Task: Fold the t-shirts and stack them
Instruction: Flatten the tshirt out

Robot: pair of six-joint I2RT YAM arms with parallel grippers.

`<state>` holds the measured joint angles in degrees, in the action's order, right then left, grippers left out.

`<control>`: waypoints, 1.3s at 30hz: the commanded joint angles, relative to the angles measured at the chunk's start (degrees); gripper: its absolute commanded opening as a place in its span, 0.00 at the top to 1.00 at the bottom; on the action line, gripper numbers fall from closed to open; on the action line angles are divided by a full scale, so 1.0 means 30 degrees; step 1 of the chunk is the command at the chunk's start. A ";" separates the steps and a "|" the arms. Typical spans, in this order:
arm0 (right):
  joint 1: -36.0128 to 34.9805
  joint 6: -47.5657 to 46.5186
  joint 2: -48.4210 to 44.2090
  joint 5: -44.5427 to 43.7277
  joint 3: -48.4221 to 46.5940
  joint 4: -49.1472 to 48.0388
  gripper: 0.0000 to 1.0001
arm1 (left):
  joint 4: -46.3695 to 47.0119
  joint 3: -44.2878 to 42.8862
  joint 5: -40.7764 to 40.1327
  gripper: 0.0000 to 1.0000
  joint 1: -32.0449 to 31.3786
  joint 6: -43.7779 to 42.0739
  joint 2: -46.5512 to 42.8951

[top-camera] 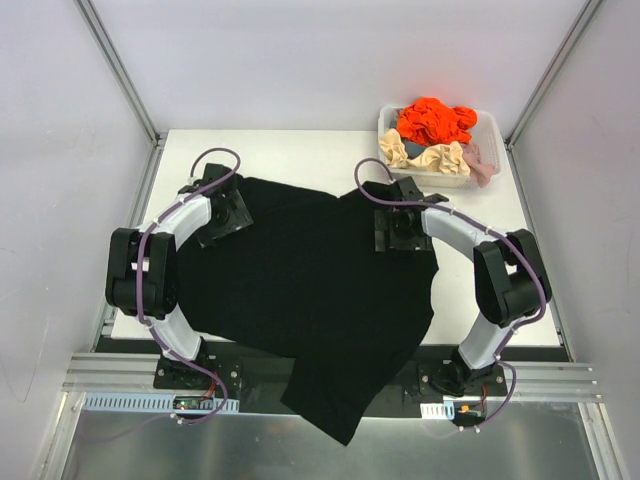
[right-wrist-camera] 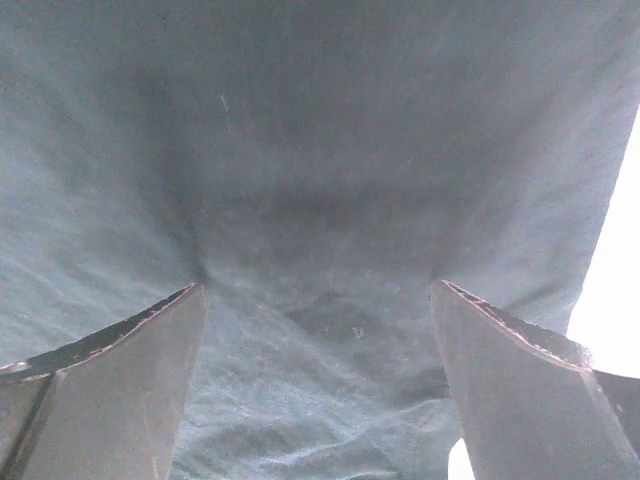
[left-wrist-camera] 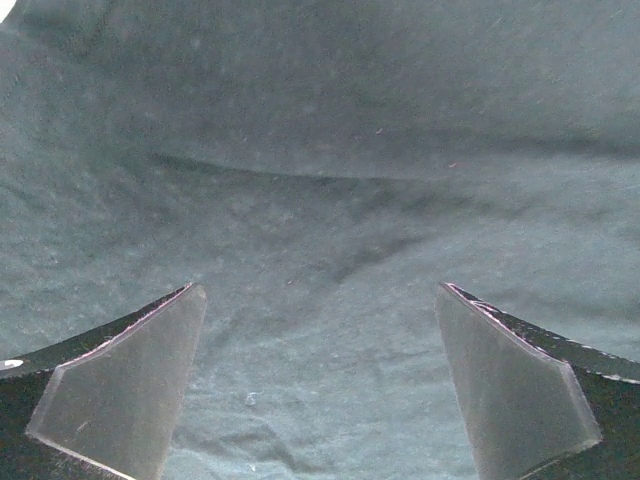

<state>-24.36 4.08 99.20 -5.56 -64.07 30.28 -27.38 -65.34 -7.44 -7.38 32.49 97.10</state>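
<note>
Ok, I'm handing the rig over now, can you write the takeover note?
Left pincer: open, empty, low over the black t-shirt's far-left part.
Right pincer: open, empty, low over its far-right part.
Black t-shirt lies spread on the table, near end hanging over the edge.
Orange t-shirt, cream t-shirt and pink t-shirt lie crumpled in the white basket, far right.
Done: nothing folded yet. Left: fold each shirt, stack them.
</note>
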 commanded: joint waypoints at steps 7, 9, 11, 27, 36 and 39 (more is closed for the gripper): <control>0.0210 -0.1945 0.1911 0.0243 -0.5738 0.0482 0.03 | -0.0074 0.1419 -0.1180 0.01 0.0554 0.0449 -0.0375; 0.0268 -0.1799 0.2817 0.0388 -0.6296 0.0424 0.03 | -0.0074 0.1535 -0.1123 0.01 0.0817 0.0449 -0.0287; 0.0327 -0.1594 0.3377 0.0564 -0.7058 0.0015 0.03 | -0.0045 0.1740 -0.0685 0.01 0.1081 0.0478 -0.0199; 0.0649 -0.3669 1.2863 -0.1134 -2.0493 -0.3150 0.03 | -0.0162 0.3937 0.0725 0.01 0.3836 0.1562 -0.0900; 0.0679 -0.4815 1.1237 0.0827 -1.9397 -0.7017 0.03 | -0.0659 0.4730 0.0107 0.01 0.4012 0.1826 -0.2570; 0.0678 -0.5049 0.9774 0.1384 -1.7904 -0.6930 0.03 | -0.0776 0.4555 0.0195 0.01 0.4012 0.1884 -0.3127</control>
<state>-22.39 -8.47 137.64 -4.16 -121.99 12.93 -26.65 -51.99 -5.41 4.21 36.93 90.85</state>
